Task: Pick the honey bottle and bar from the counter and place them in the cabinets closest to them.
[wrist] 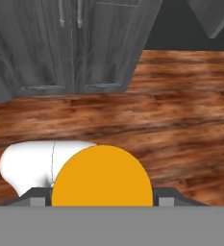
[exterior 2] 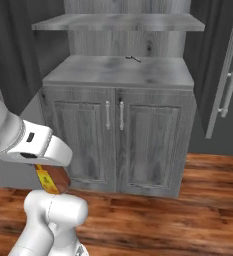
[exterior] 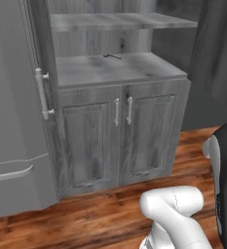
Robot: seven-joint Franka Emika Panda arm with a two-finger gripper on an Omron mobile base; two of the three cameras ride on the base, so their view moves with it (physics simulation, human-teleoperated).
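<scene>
Gripper (wrist: 102, 199) clamped on the honey bottle (wrist: 102, 178) — low before the cabinets (exterior: 117, 136), doors closed, open shelves (exterior 2: 118, 70) bare, wood floor (wrist: 180, 110) clear.

Ahead of the jaws stand the cabinets (exterior: 120, 126), grey wood-grain, resting on the wooden floor (exterior: 85, 219); the lower unit has two closed panelled doors with silver bar handles (exterior 2: 114, 115) side by side at the middle; its flat top, a grey wooden shelf (exterior 2: 118, 71), lies above and beyond the jaws; a small dark mark sits near its back edge, too small to tell what it is; a second shelf (exterior 2: 118, 22) hangs higher still.
</scene>
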